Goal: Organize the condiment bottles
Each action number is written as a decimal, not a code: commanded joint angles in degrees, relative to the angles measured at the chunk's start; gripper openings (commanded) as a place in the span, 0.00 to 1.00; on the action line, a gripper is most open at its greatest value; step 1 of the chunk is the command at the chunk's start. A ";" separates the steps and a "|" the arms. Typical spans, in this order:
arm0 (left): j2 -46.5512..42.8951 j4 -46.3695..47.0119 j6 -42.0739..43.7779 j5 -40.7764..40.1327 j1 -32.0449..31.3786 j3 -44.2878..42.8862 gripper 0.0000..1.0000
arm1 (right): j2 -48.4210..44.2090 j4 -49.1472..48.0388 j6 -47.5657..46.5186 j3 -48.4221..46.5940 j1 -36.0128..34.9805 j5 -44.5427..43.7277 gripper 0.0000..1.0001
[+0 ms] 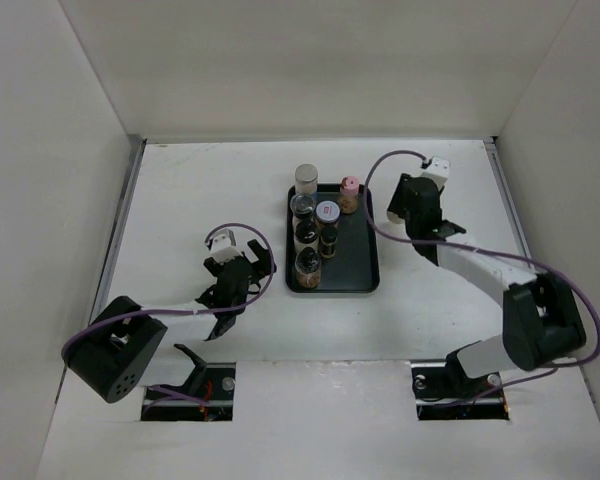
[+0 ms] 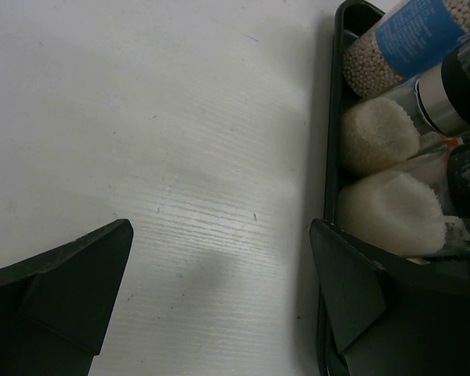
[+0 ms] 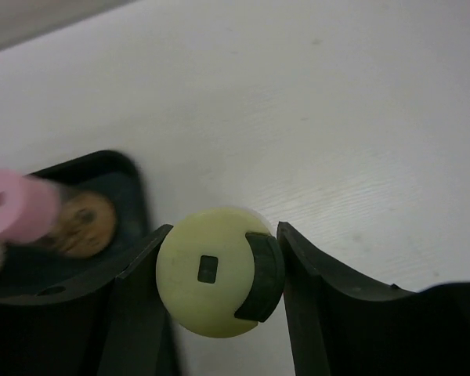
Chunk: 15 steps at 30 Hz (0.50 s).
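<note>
Pickup step: right gripper (image 3: 223,229) jaws sat clamped on the yellow-capped bottle (image 3: 211,270) beside the tray (image 3: 86,166), left gripper (image 2: 219,227) gaped empty. Next, I'd guess: lift it in.

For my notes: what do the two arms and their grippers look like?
The left arm and right arm have black joints, white links and looping purple cables. The left gripper and right gripper have matte black, wedge-shaped fingers.
</note>
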State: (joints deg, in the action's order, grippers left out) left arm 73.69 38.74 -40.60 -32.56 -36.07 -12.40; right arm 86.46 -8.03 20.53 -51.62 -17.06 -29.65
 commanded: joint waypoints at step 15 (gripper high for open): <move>-2.33 1.16 -3.26 -1.46 0.44 -0.34 1.00 | -7.10 0.56 8.64 6.53 -29.91 -1.02 0.45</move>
State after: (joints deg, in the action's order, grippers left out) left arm 72.25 38.72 -42.57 -33.23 -36.01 -12.38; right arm 78.43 -5.96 27.00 -44.14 -45.74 -28.82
